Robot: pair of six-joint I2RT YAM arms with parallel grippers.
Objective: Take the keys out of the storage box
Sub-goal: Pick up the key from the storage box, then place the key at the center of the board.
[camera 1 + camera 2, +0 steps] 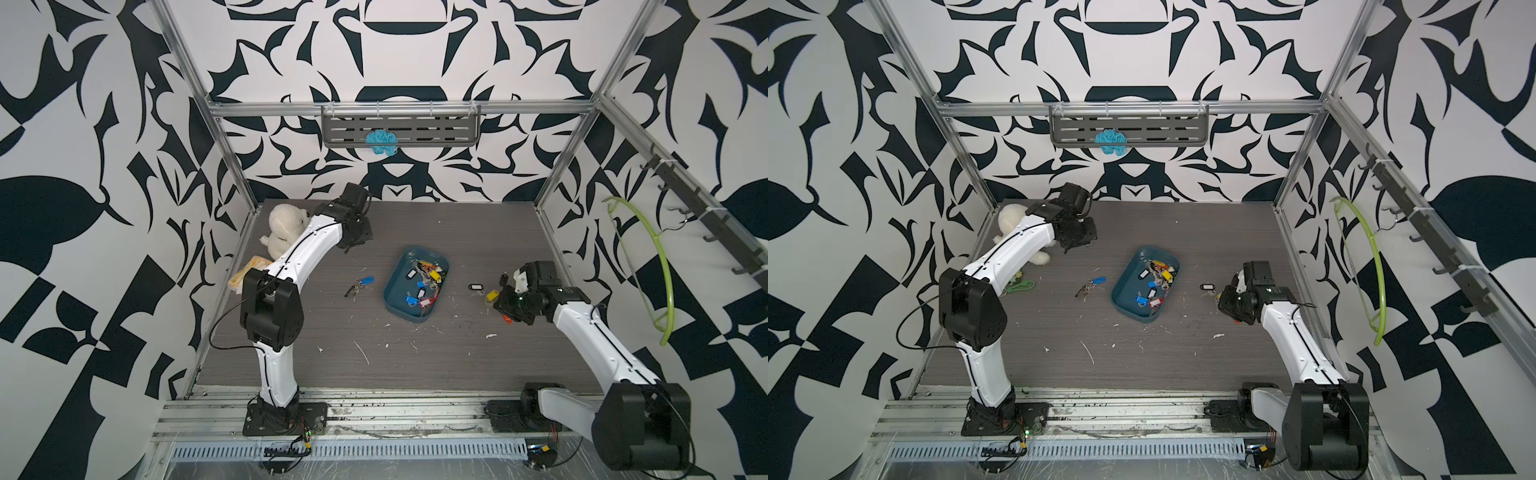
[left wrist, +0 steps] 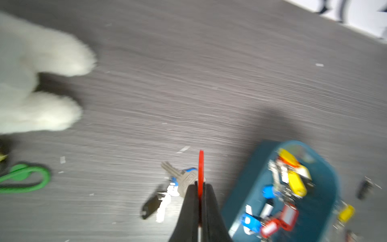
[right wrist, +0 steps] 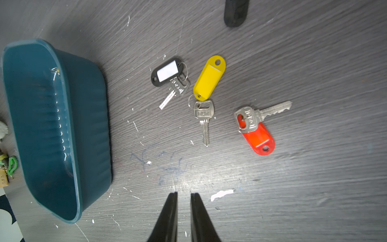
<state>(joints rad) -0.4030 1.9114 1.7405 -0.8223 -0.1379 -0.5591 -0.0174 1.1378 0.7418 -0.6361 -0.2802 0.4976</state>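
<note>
Left wrist cam tells the story: the left fingers [image 2: 193, 189] are clamped shut on a red tag [image 2: 201, 165] seen edge-on, and a silver key [image 2: 182, 180] looks to be dangling off it (bit blurry, so don't quote me on the ring). In both top views that arm is up toward the back-left corner of the bench, next to the white plush toy [image 1: 284, 228] and well apart from the storage box [image 1: 392, 305], which sits around mid-bench. I'd call this the carry step for one more key: out of the box, not yet put down. The right fingers [image 3: 174, 199] are only a sliver apart with nothing between them, over bare bench just right of the box. Three keys lie near them: a black-tag key [image 3: 166, 71], a yellow-tag key [image 3: 209, 77] and a red-tag key [image 3: 257, 136]. A blue-tag bunch [image 1: 365, 280] lies on the bench left of the box. Plenty of keys [image 1: 428, 282] are left inside, mostly along the box's right side, so the job's far from done. Next move as I see it: lower the left arm to open bench left of the box, let go clear of the box wall and the green carabiner keychain [image 2: 25, 178], then go back for another.
</note>
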